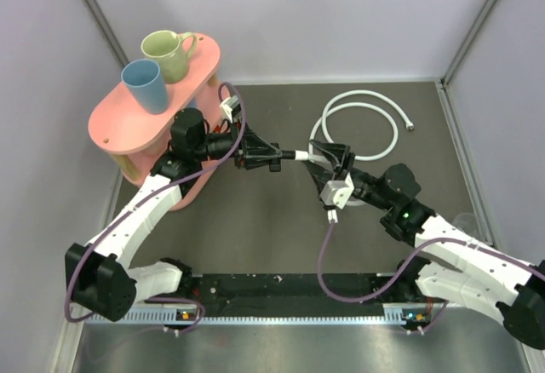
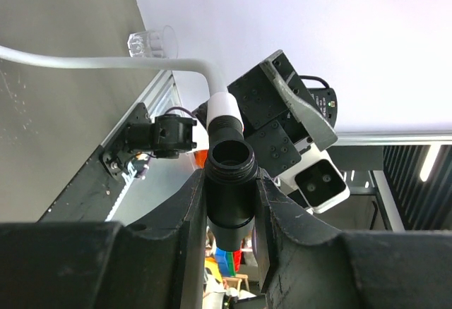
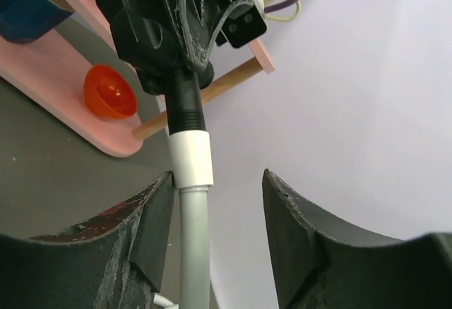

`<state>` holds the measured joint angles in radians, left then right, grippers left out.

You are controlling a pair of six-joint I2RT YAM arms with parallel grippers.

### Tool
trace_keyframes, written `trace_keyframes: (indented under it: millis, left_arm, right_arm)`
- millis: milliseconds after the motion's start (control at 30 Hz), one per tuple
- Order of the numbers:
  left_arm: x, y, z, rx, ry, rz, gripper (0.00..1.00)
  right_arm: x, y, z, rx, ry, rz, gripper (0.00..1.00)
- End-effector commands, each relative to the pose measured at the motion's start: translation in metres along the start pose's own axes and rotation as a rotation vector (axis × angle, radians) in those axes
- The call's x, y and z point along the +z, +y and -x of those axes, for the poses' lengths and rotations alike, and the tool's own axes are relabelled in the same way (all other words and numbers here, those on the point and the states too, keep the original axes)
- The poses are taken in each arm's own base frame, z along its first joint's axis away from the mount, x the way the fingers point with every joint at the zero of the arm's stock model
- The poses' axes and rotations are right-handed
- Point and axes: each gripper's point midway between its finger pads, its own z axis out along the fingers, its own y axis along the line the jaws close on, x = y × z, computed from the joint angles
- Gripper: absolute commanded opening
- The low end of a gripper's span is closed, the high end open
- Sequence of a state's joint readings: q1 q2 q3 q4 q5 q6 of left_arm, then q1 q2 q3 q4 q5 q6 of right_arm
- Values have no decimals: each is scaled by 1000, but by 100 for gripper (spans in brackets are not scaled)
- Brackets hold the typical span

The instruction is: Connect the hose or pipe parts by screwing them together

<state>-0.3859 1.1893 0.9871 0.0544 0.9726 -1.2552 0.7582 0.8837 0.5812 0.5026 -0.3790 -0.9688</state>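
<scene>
Centrally, above the matte dark grey desk (image 1: 255,237), a small black plastic connector (image 2: 229,182) with a ribbed barrel and a round open mouth is pinched from both sides by the left end effector (image 1: 274,155), whose dark fingers (image 2: 191,217) press flat against it. A smooth white collar (image 3: 192,157) sits butted against the far end of the barrel, and from it runs the long thin white flexible hose (image 3: 194,245), glossy and round in section. In the top view, connector and collar lie on one level line running left to right, with the collared end pointing right. There the right end effector (image 3: 217,189) stands with its jaws apart around the hose; the hose lies close by one finger, with a clear gap to the other. Beyond it the hose curls into a loose loop (image 1: 387,117) lying on the far right of the desk, ending in a small silvery fitting (image 1: 410,124). At far left stands a pink oval shelf (image 1: 128,130) bearing a pale green mug (image 1: 169,54) and a blue cup (image 1: 145,85)
</scene>
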Motion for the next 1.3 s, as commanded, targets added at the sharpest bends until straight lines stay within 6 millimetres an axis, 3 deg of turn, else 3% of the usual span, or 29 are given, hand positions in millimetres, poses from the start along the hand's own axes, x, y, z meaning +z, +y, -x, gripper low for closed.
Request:
trace_keyframes:
  millis: [0,167,367,467,500,567,600,633,667,700,733,967,1100,1267]
  left_arm:
    - [-4,-20,0,25,14,-69,0]
    - [-4,-21,0,20,18,-82,0]
    - [-4,-25,-2,12,26,-104,0]
    - [-3,-26,-2,107,21,-109,0]
    - [-1,-24,-4,161,29,-101,0]
    - [3,-28,-10,250,52,-119,0]
    - [4,-23,-10,348,53,-120,0]
    - [5,-18,-11,384,57,-106,0]
    - [6,-12,-13,445,57,-101,0]
    - [5,-7,-13,587,50,-107,0]
    - [5,-4,-16,669,53,-114,0]
    - [16,40,-36,1387,145,-79,0]
    - [24,56,-36,1585,235,-43,0]
    - [24,50,-33,1747,230,-31,0]
  right_arm:
    - [12,-29,26,-67,-66,-68,51]
    - [19,-23,25,-55,-65,-46,50]
    - [25,-23,30,-48,-94,-36,24]
    - [31,-23,39,0,-142,-21,6]
    - [32,-24,41,48,-149,-21,0]
    - [35,-27,45,89,-156,6,0]
    - [35,-28,40,152,-138,20,0]
    - [37,-37,50,180,-168,39,0]
    - [36,-32,46,226,-155,84,0]
    - [35,-33,38,286,-140,106,0]
    - [33,-36,48,303,-193,158,0]
    - [12,-12,46,701,-262,564,0]
    - [9,-1,40,783,-256,635,0]
    - [12,4,16,940,-138,603,0]
